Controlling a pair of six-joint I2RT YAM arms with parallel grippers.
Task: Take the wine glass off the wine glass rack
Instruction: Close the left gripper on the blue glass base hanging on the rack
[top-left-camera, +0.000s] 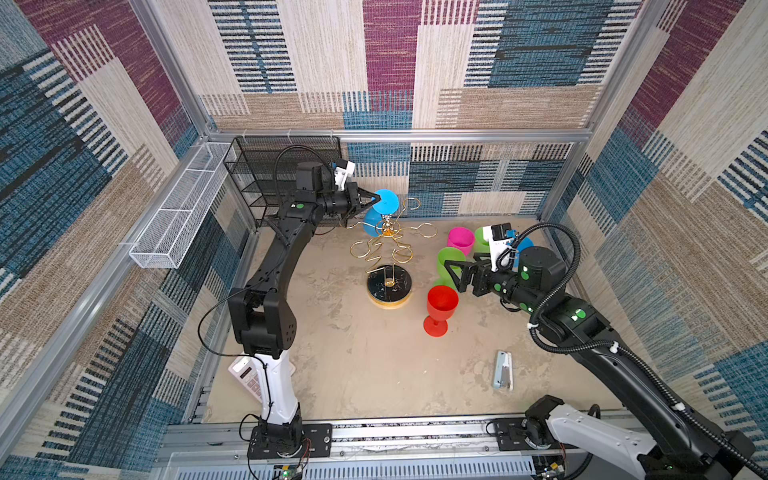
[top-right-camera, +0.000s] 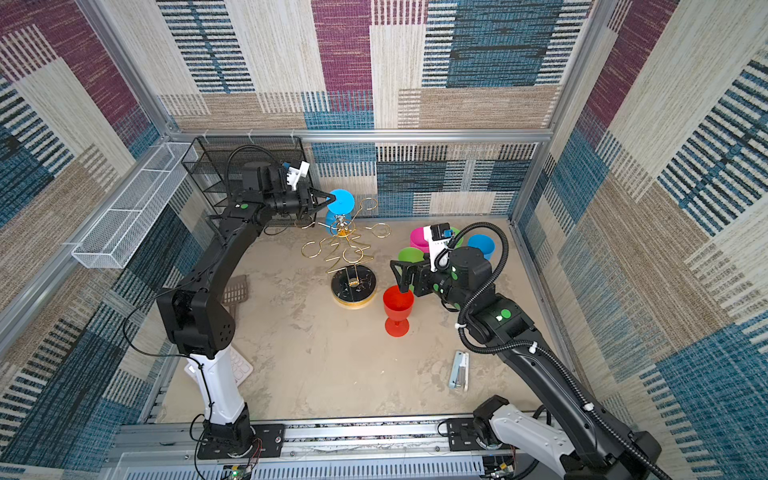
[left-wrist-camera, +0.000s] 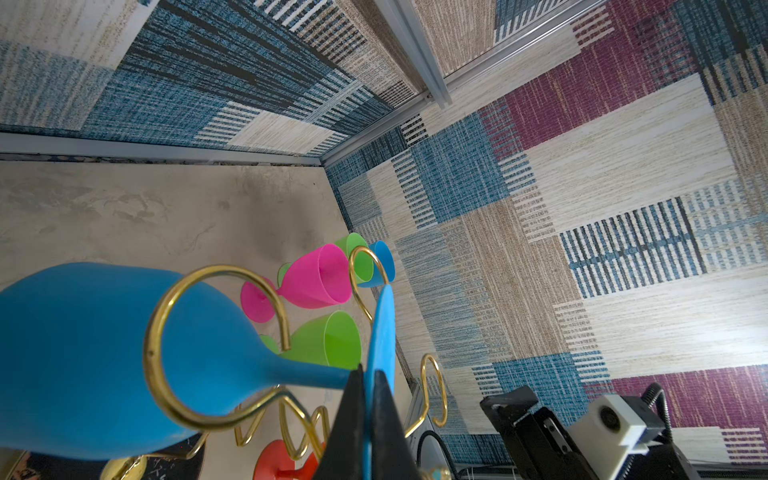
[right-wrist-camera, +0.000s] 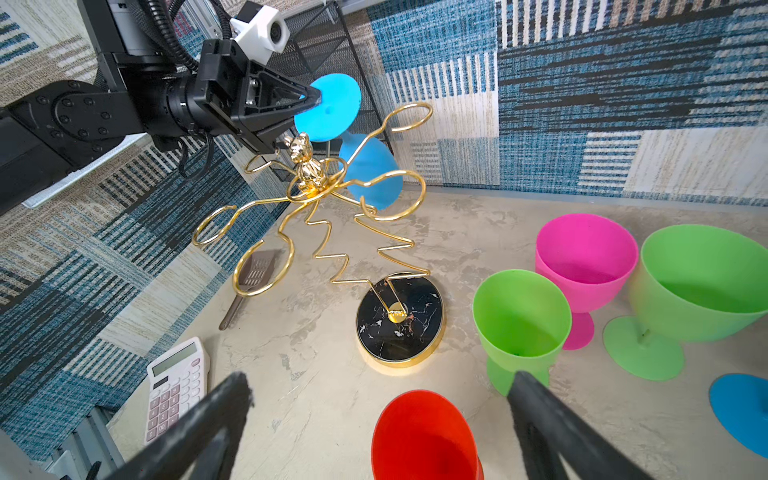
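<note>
The wine glass rack (right-wrist-camera: 302, 164) is shiny gold metal wire, the blue wine glass (right-wrist-camera: 332, 106) matt plastic.

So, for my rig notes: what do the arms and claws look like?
Left arm and right arm are black with white lower segments and green dots; the right has a ribbed hose. Left claw and right claw: black triangular fingers, white camera block.

Count: wine glass (right-wrist-camera: 372, 174) (right-wrist-camera: 586, 253) (right-wrist-camera: 519, 311) (right-wrist-camera: 702, 278) (right-wrist-camera: 419, 436) (right-wrist-camera: 739, 411) six, probably; rack (right-wrist-camera: 399, 324) one; calculator (right-wrist-camera: 176, 382) one.
</note>
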